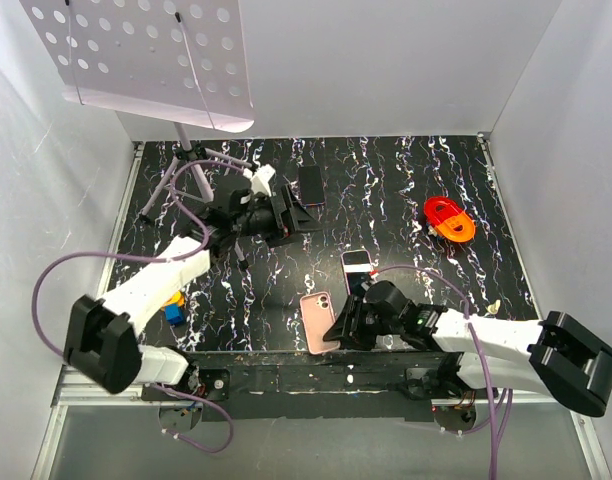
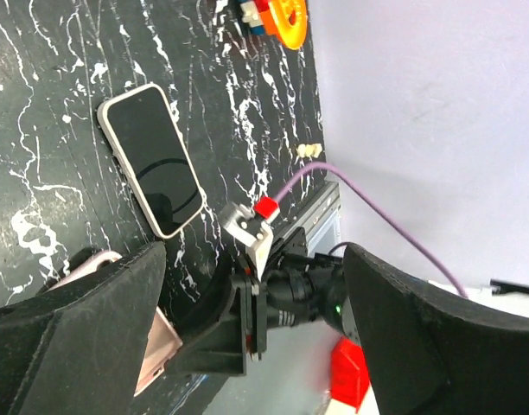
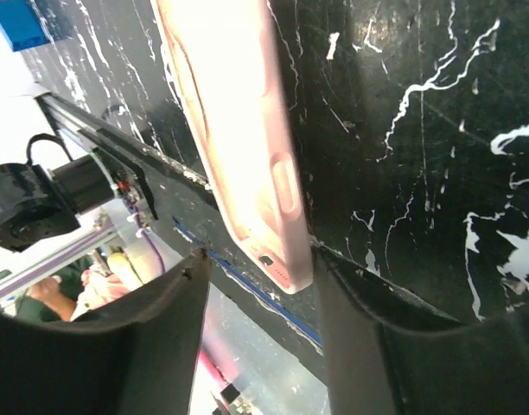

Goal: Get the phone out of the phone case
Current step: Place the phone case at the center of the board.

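Phone [image 2: 152,160] — white rim, dark screen

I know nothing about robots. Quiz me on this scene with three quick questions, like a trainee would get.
1. True or false: the phone sits inside the pink case.
2. The coiled cable is: A) blue B) orange C) green.
3. Fill in: the pink case's end lies between the open jaws of the ____ tool.

Key:
1. False. The phone lies bare beside the case.
2. B.
3. The right tool.
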Motion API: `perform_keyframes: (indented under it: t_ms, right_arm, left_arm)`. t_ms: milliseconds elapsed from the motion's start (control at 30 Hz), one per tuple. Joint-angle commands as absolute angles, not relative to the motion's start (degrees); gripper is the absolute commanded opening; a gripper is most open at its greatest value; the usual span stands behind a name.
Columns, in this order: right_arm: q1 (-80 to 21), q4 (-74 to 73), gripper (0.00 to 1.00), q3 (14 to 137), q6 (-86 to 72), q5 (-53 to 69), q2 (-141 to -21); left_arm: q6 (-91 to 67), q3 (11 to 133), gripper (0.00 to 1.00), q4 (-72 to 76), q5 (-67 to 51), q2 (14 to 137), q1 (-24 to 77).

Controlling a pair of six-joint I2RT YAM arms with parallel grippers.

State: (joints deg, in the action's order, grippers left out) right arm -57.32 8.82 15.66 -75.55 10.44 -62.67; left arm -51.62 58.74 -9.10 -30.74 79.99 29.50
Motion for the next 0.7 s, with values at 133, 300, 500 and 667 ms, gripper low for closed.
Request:
perform_keyframes:
  t_ms: [133, 300, 500, 667]
  right_arm:
    - [-56.17, -27.55, 0.79, 36.01, -57.15, -2.80, -58.54]
    - [-41.96, -35.86, 0.81, 43.41, -44.59, -1.41, -61.25]
    - [-31.56, -37.61, 0.84, 55.08, -27.80, 5.44, -75.91]
    - [-31.55, -39.73, 0.85, 63.28, -19.61, 5.71, -90.43]
  left_arm:
    - [-40.87, 56.52, 0.85, -19.24, -27.86, 64.26, 31.90]
    - [-38.67, 54.85, 0.86, -20.39, -28.21, 60.21, 32.52]
    - [-38.93, 52.21, 0.89, -20.57, -28.91, 54.77, 32.96]
    - [-40.69, 47.82, 0.93, -20.65, -29.88, 49.41, 33.13]
